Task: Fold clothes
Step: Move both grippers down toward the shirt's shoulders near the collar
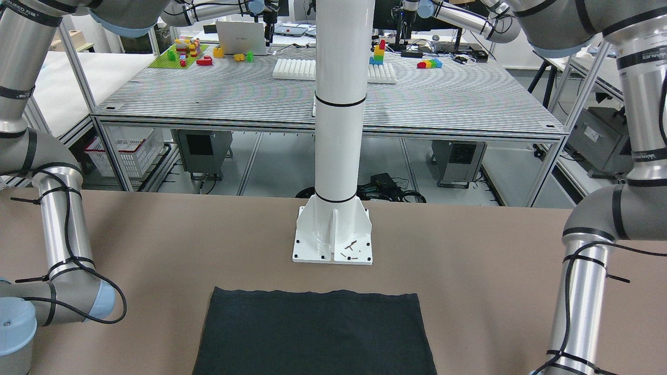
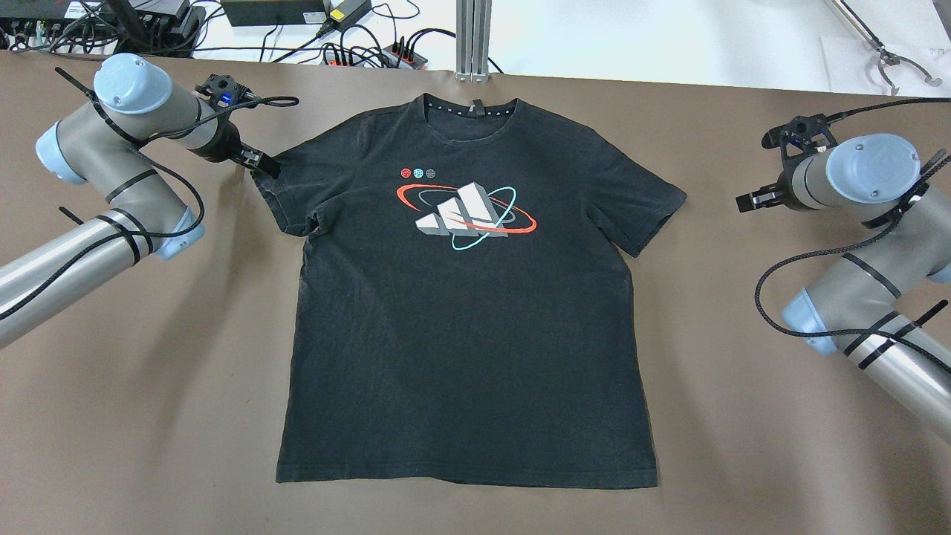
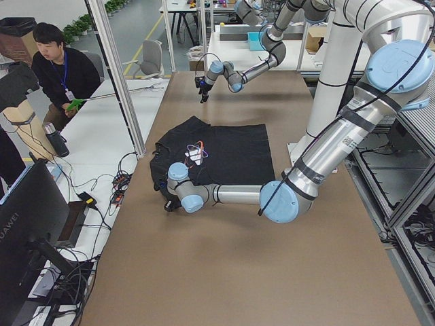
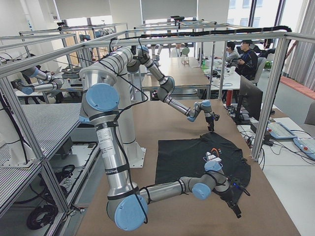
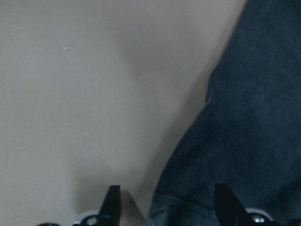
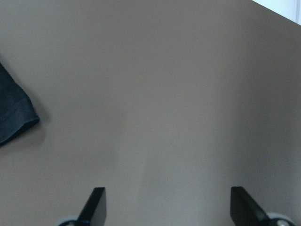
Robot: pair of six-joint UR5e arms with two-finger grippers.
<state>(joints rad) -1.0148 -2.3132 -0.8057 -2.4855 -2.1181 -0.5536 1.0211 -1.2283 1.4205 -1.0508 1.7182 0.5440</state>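
The clothes are one black T-shirt [image 2: 468,297] lying flat and face up on the brown table [image 2: 743,446], with a white three-stripe logo [image 2: 464,212] ringed in red and teal. Its lower hem [image 1: 312,333] shows in the front-facing view. My left gripper [image 2: 256,160] is at the edge of the shirt's left sleeve [image 2: 290,186]. The left wrist view shows it open [image 5: 167,207], with the sleeve hem [image 5: 188,202] between the fingers. My right gripper [image 2: 750,200] is open [image 6: 169,205] over bare table, apart from the right sleeve [image 6: 11,117].
The robot's white pedestal base [image 1: 333,234] stands at the near table edge behind the shirt's hem. Cables and power strips [image 2: 356,52] lie past the far edge. A metal tool [image 2: 888,63] lies on the white surface at far right. A person [image 3: 61,68] sits off the table's far side.
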